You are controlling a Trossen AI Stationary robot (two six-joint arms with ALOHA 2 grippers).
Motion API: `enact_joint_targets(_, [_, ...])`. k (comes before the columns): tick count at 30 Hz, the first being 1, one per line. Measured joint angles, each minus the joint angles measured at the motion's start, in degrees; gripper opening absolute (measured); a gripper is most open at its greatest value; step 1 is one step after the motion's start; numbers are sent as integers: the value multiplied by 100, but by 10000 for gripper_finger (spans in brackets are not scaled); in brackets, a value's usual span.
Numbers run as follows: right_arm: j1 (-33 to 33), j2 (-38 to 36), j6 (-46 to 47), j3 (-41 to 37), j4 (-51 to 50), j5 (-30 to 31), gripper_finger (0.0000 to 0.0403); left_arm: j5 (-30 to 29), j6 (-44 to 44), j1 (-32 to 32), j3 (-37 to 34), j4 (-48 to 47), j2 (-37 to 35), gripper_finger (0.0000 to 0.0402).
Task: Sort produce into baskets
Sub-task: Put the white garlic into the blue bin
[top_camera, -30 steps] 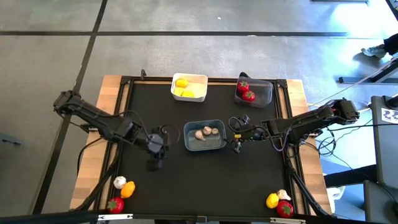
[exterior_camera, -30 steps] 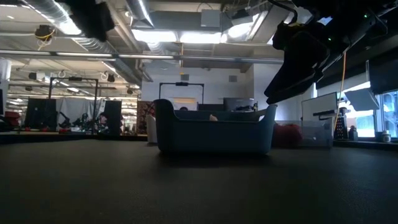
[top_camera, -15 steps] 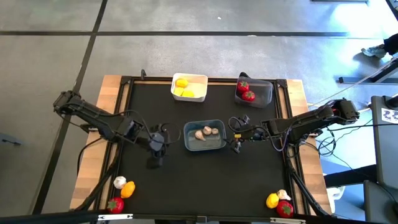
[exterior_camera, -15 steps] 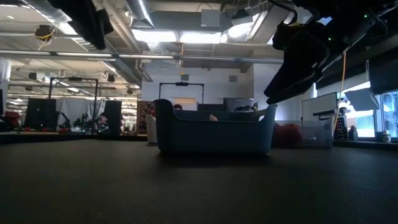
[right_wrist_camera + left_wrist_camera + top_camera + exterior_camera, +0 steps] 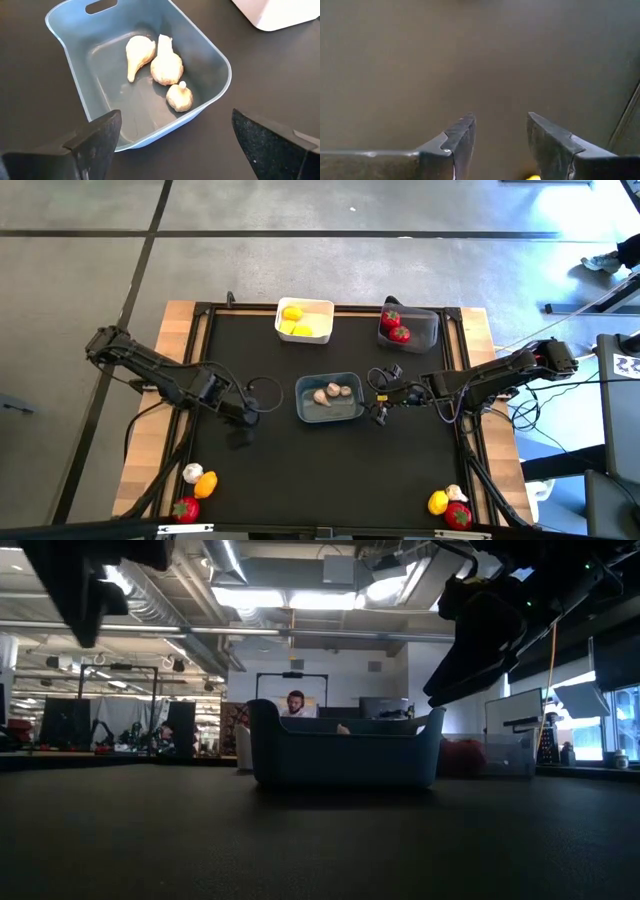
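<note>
blue bin (image 5: 329, 399) mid-mat, three garlic bulbs (image 5: 162, 65) inside. right gripper (image 5: 380, 396) just right of blue bin, fingers spread wide, empty. left gripper (image 5: 248, 411) left of blue bin, clear of it, fingers (image 5: 461, 140) apart with only bare mat between, nothing held. white bin (image 5: 304, 321) behind blue bin, yellow pieces (image 5: 292, 313) in it. grey bin (image 5: 408, 327) behind-right, red pieces (image 5: 399, 334) in it. loose produce at mat's front-left corner (image 5: 194, 484) and front-right corner (image 5: 449, 502), well apart from blue bin.
</note>
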Motion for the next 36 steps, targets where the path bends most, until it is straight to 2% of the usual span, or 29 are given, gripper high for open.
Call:
enact_joint_targets(6, [0,0,0,0,-2,-2,376,363,-599,-99,-8,-565,0,169])
enact_joint_targets(11, [0,0,0,0,-4,-2,376,700,-1038,-250,-235,-541,2,169])
enact_joint_targets(17, [0,0,-2,0,-11,-1,376,1464,-1368,-758,-409,-687,4,169])
enact_joint_targets(28, [0,0,-41,0,-13,0,376,1520,-2614,-1843,-409,-689,4,169])
enact_joint_targets(36, [0,0,-37,0,-13,57,376,1527,-3171,-2665,-409,-685,4,169])
